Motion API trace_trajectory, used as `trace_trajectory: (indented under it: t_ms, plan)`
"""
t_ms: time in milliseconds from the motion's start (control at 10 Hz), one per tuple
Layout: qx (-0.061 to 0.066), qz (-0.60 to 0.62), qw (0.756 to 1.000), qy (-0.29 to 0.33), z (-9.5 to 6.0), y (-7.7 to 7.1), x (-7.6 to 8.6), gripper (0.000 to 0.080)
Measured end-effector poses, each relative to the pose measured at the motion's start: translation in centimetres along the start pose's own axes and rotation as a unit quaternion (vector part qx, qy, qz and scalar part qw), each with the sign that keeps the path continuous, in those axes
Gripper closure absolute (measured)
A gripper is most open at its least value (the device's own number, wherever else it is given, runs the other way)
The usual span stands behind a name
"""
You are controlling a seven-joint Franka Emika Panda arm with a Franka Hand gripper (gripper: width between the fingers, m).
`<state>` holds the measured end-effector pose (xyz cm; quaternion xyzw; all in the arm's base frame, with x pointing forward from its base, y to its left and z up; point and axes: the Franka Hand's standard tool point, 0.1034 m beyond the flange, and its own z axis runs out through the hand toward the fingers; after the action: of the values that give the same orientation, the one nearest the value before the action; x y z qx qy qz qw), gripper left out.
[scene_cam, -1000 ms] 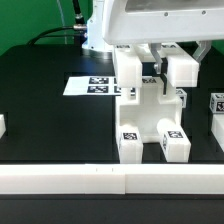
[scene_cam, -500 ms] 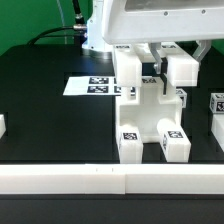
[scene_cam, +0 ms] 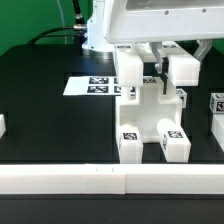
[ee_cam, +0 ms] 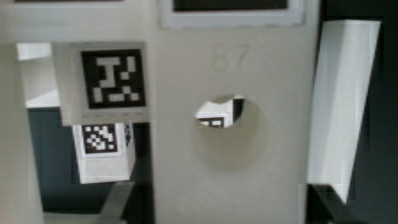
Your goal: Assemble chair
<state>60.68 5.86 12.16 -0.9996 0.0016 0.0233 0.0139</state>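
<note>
Exterior view: the marker board (scene_cam: pixel 95 87) flat at centre-left of the black bench (scene_cam: pixel 40 120); partly built chair (scene_cam: pixel 148 112) upright at centre (tagged feet nearest the lower edge); claw (scene_cam: pixel 160 74) among its upper blocks, opening hidden, so width cannot be told; loose tagged part (scene_cam: pixel 218 103) at right edge. Wrist view: chair panel with round hole (ee_cam: pixel 222 112).

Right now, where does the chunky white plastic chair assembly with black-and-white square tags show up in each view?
Exterior view: the chunky white plastic chair assembly stands mid-frame on the black table, to the exterior view's right of the marker board.
Wrist view: it fills the picture at close range, a white panel with a round hole.
Shared landmark: the black-and-white square tags on its parts.
</note>
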Motion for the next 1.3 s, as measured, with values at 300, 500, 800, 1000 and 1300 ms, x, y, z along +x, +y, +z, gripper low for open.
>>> trace_trajectory:
  t_ms: [300,500,800,1000,1300]
  plan:
    - [0.000,0.000,1.000,0.005,0.0,-0.1,0.2,0.0511]
    - [0.000,0.000,1.000,0.005,0.0,-0.1,0.2,0.0511]
    - [0.000,0.002,1.000,0.010,0.0,0.1,-0.4,0.0511]
    - [0.000,0.001,1.000,0.008,0.3,0.0,-0.6,0.0511]
    - [-0.002,0.002,1.000,0.005,1.0,0.0,-0.9,0.0511]
